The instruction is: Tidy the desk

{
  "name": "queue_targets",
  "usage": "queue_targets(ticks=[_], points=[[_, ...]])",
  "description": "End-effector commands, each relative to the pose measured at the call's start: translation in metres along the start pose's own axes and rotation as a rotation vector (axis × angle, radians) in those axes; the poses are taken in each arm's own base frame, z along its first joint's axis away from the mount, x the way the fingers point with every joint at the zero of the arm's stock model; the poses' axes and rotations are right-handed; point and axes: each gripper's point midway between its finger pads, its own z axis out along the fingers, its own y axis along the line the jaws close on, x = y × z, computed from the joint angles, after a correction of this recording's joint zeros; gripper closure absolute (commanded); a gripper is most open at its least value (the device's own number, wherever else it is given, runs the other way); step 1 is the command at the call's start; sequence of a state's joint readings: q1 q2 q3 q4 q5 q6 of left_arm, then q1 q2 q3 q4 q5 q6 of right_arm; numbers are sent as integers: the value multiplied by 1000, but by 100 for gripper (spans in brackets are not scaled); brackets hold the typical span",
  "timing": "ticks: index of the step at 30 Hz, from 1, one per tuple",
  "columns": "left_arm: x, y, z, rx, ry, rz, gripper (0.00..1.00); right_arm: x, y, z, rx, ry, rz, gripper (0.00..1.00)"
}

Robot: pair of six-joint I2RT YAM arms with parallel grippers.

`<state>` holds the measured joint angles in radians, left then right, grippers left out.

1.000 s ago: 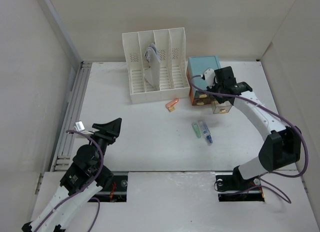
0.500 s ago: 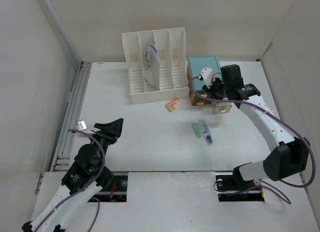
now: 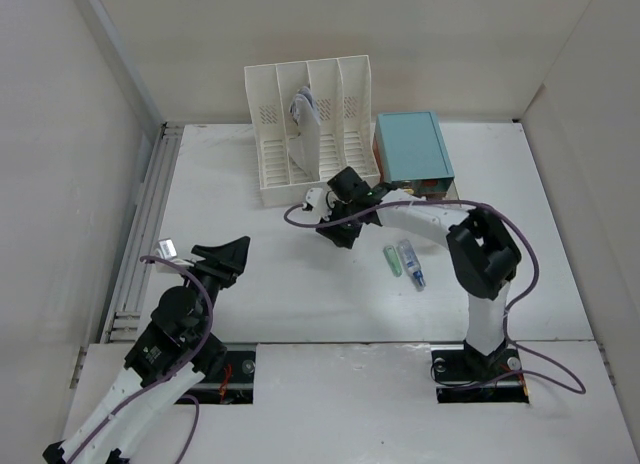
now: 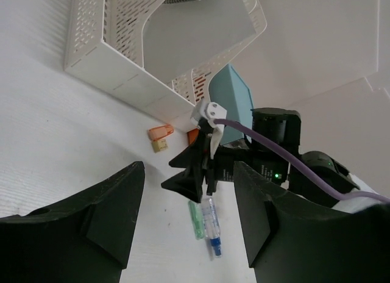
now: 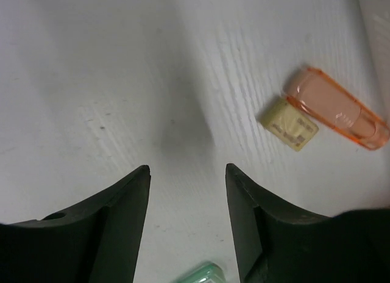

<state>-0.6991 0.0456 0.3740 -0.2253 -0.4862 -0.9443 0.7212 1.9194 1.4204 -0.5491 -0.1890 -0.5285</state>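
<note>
The desk (image 3: 250,294) is a wide white tabletop. My right gripper (image 3: 336,228) hangs low over its middle, in front of the file rack, jaws open and empty (image 5: 187,167). Just behind its fingers lie an orange capsule-shaped piece (image 5: 338,109) and a small yellowish tile (image 5: 287,123). A green stick (image 3: 393,260) and a clear pen with a blue end (image 3: 412,265) lie side by side near it. My left gripper (image 3: 232,252) is raised at the near left, open and holding nothing (image 4: 189,167). It faces the right gripper (image 4: 173,176).
A white slotted file rack (image 3: 310,134) stands at the back with a folded item in one slot. A teal-topped drawer box (image 3: 412,149) sits to its right. Grey rails (image 3: 150,214) run along the desk's left edge. White walls enclose the desk.
My right arm swung left from the drawer box to the middle of the desk, over the orange piece, and its jaws opened wider. The left arm barely moved.
</note>
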Motion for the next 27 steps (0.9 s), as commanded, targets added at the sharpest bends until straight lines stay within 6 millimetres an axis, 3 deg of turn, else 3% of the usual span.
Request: queue_targets(ticks=[1,3,4,10,14,17,21,27], points=[[-4,-5,-1,21,-15,-10,43,-25,-43,-11,201,-82,232,42],[-4,-4,-1,21,-15,-1,43,-30,-57,-14,278,-106,286,41],[-2,0,1,10,-18,4,43,-23,-57,-9,303,-101,353,41],[0,3,2,3,-14,9,43,-23,-66,-5,365,-131,433,33],[-1,4,2,-2,-22,9,43,-23,-67,6,367,-122,514,33],[-1,4,2,-2,-22,9,43,-11,-67,18,388,-100,555,34],[-1,4,2,-2,-22,9,43,-3,-72,21,401,-112,612,37],[-1,4,2,-2,-22,9,43,-7,-83,22,409,-150,644,37]])
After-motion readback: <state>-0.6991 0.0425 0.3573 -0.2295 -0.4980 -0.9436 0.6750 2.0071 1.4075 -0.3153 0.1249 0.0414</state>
